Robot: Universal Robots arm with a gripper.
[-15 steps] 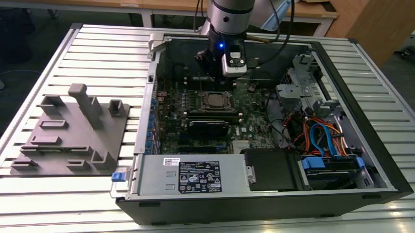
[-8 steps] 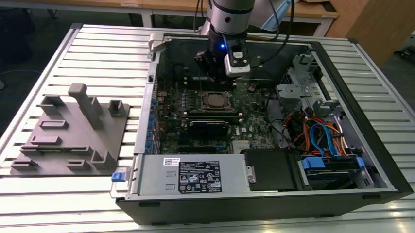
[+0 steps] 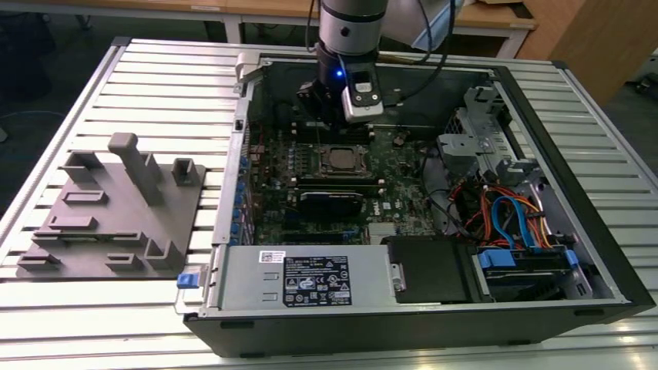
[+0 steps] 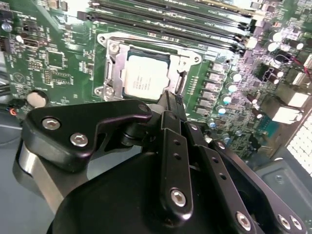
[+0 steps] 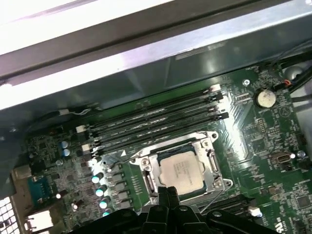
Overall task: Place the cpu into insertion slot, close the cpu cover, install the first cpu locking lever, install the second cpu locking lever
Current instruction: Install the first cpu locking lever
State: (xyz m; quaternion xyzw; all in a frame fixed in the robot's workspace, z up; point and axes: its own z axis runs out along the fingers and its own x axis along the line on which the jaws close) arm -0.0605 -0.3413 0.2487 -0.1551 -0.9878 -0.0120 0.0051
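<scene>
Here the fingers (image 4: 171, 108) are pressed together with nothing between them. Their tips sit at one edge of the insertion slot (image 4: 111, 48), and whether they touch the metal there I cannot tell. Just beyond the fingertips the cpu (image 4: 146, 78) lies flat in the slot, pale silver face up. The cpu cover (image 4: 182, 62) is down around it, and the chip's face shows through the square window.

In the first wrist view the cpu (image 5: 181, 169) again lies right ahead of the fingers (image 5: 164, 196). The cover's silver frame (image 5: 213, 164) borders it, and past it, farther from the fingers, run the long black memory sticks (image 5: 156, 122).

In the exterior view the arm (image 3: 350, 31) reaches down into the open computer case (image 3: 411, 327), with the socket on the green motherboard (image 3: 270, 193) close beneath the fingers. Well away from the fingers, outside the case, a grey fixture block (image 3: 113, 220) rests on the slatted table (image 3: 92, 316).
</scene>
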